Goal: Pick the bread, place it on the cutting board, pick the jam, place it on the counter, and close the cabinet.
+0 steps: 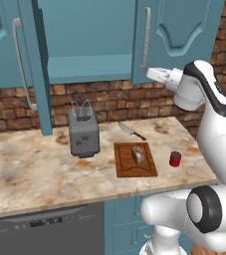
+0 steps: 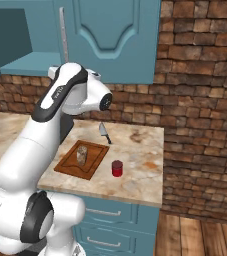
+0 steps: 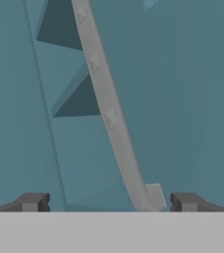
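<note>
Brick wall [image 2: 200,100] runs behind one long marbled counter [image 1: 30,174]. On the counter I count one toaster [image 1: 83,133], one knife [image 1: 130,131], one cutting board [image 1: 134,160] and one red jam [image 1: 174,159] jar. One piece of bread [image 1: 138,154] sits on the cutting board. The jam stands on the counter just beside the board, on its right, not touching it.

Above is the teal cabinet [image 1: 84,40]. Two of its doors hang open, one on each side, and I can see one teal shelf [image 1: 89,67] inside. Each door has one long grey handle [image 3: 111,113].

I have one gripper [image 3: 108,202], up high at the right door. My two fingertips [image 3: 32,201] stand wide apart. The bottom end of the handle is between them, closer to the right tip. I hold nothing.
</note>
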